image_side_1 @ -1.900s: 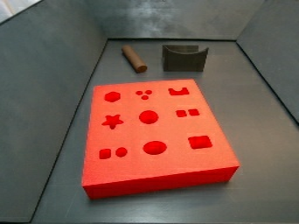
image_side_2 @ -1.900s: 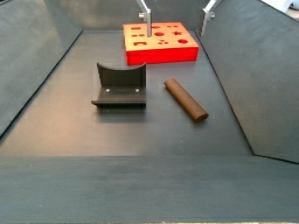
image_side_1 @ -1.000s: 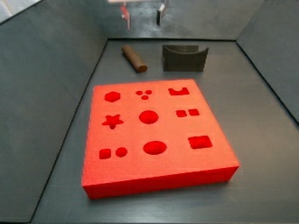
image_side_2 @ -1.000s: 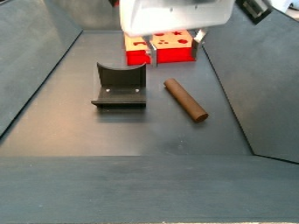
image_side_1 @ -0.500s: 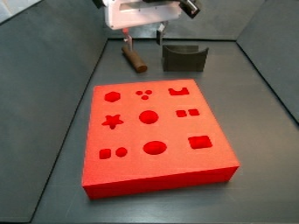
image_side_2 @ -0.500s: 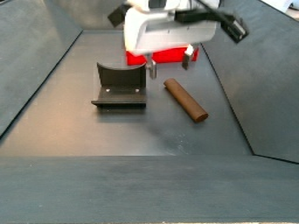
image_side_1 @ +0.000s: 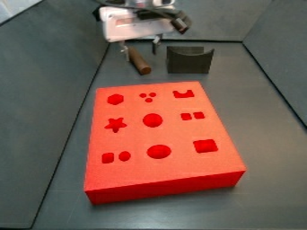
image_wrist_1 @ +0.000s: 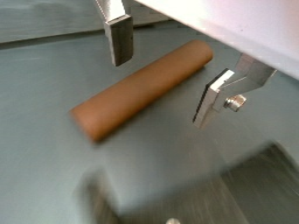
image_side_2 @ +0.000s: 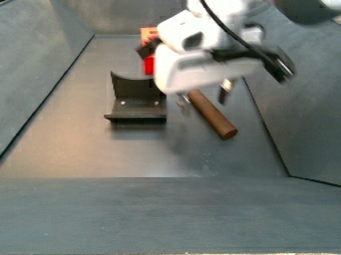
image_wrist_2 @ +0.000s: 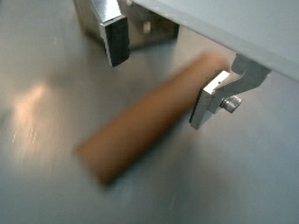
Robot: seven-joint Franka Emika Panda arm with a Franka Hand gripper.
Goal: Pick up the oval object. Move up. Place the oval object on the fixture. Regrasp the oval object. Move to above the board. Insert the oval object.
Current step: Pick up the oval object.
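Gripper (image_wrist_1: 163, 70) hangs just above the oval object (image_wrist_1: 140, 90), its two silver fingers spread wide, one on each side of the peg and not touching it. Both wrist views show this: one finger (image_wrist_2: 114, 37) sits toward the upper left of the frame, its partner at the right, and the reddish-brown rod runs diagonally between them, lying flat on the dark grey floor.

In a side view the peg (image_side_1: 139, 61) lies near the top of the frame, partly hidden under the white gripper body, just left of the fixture (image_side_1: 189, 59) and apart from it. The bright red board (image_side_1: 159, 137) fills the middle and lower part of that frame, its shaped holes all unfilled. From the opposite side, the peg (image_side_2: 213, 117) slants across the centre right, with the fixture (image_side_2: 136, 99) to its left.

Judging by its look, the peg is a stiff, solid rod, probably light, with a smooth rounded surface that could roll or slip if pinched off-centre. Taking hold across its narrow width, close to the middle of its length, should keep it level when lifted. Nothing is held yet.
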